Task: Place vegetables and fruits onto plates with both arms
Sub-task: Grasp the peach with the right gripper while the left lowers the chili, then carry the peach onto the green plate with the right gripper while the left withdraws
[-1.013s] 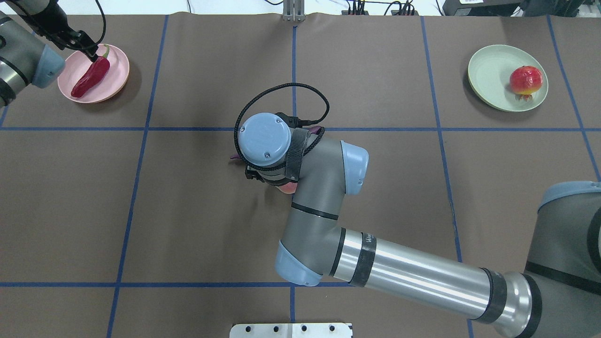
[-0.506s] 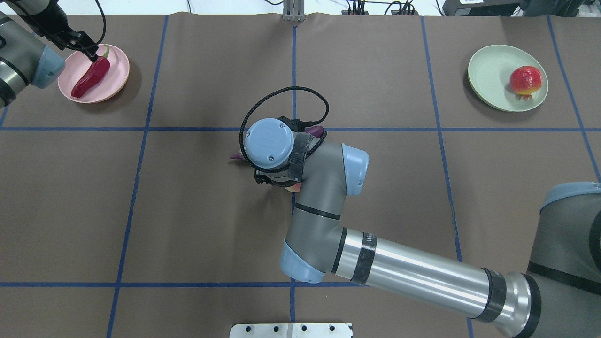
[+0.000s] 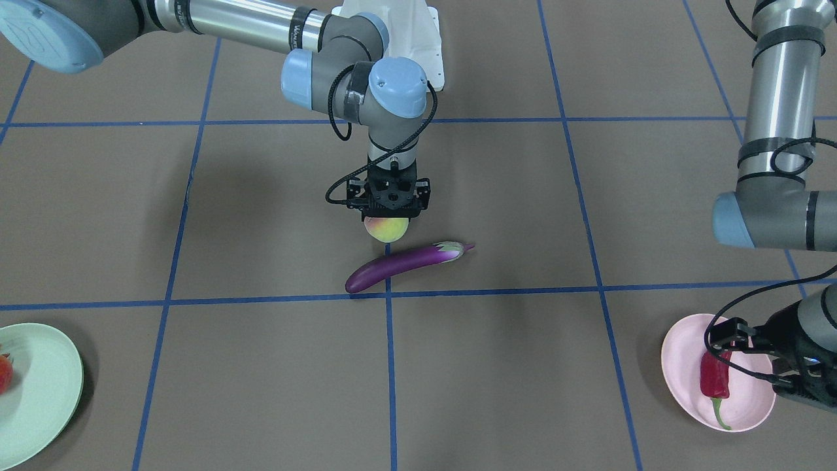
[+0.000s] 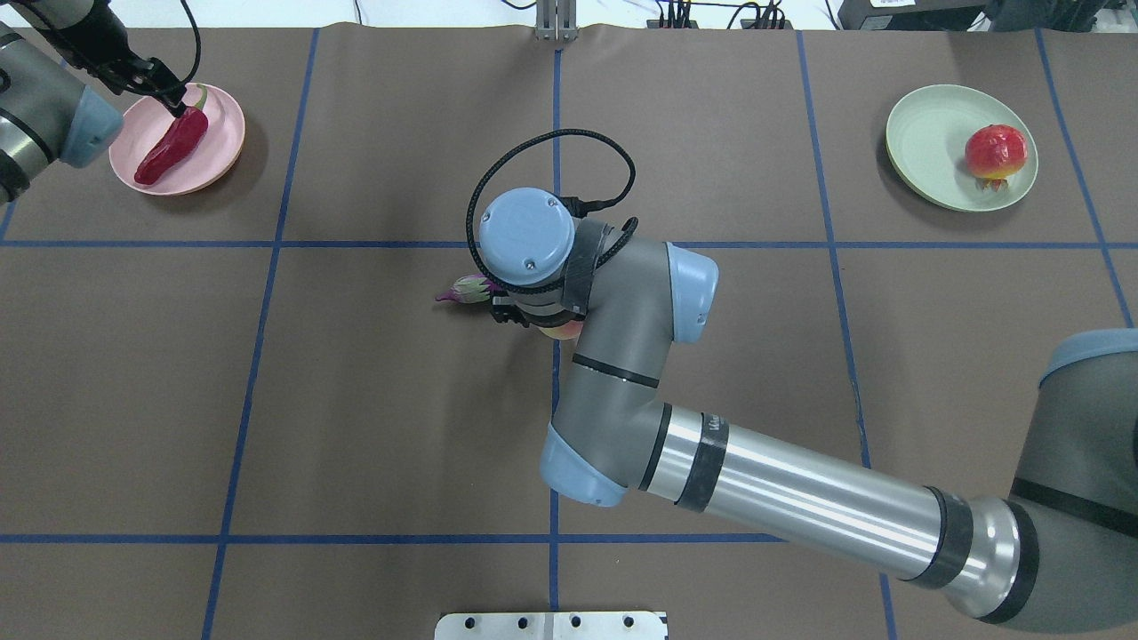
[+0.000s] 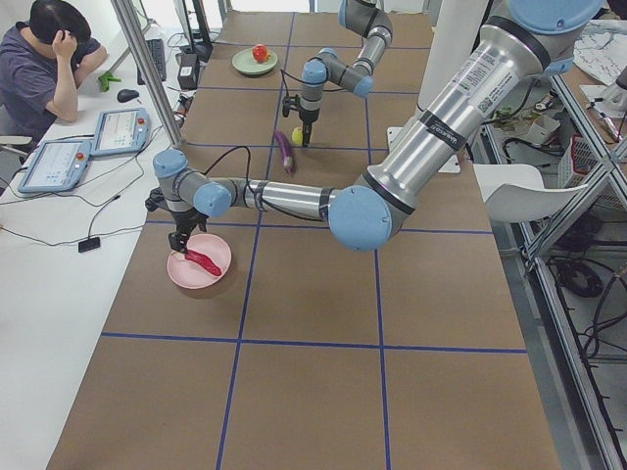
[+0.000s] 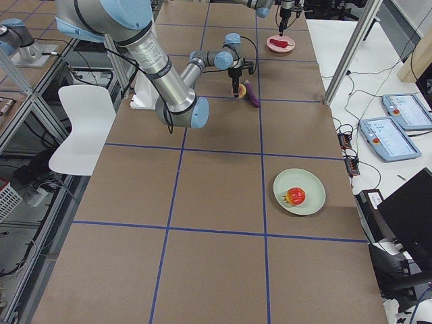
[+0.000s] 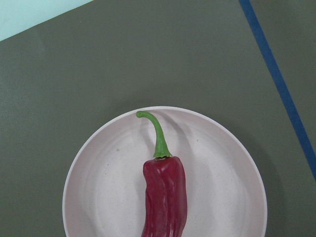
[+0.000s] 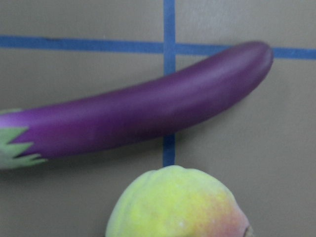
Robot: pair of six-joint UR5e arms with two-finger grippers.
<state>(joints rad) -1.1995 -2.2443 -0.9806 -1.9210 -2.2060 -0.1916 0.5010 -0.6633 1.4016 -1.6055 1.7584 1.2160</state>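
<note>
My right gripper (image 3: 388, 221) is shut on the yellow-green peach (image 3: 386, 230) and holds it low over the table's middle, right beside the purple eggplant (image 3: 405, 263). The right wrist view shows the peach (image 8: 177, 207) below the eggplant (image 8: 148, 118). My left gripper (image 4: 175, 100) is open just above the stem end of the red chili pepper (image 4: 171, 145), which lies on the pink plate (image 4: 222, 133). The red-orange fruit (image 4: 996, 151) sits on the mint green plate (image 4: 925, 133) at the far right.
The brown table cover carries a grid of blue tape lines (image 4: 556, 133). My right arm's elbow (image 4: 582, 462) spans the near middle. A white base block (image 3: 425, 39) stands at my side. An operator (image 5: 49, 59) sits past the left end with tablets.
My right gripper has moved away from me and a little right with the peach, uncovering the eggplant's green cap. The left arm and the chili have not moved.
</note>
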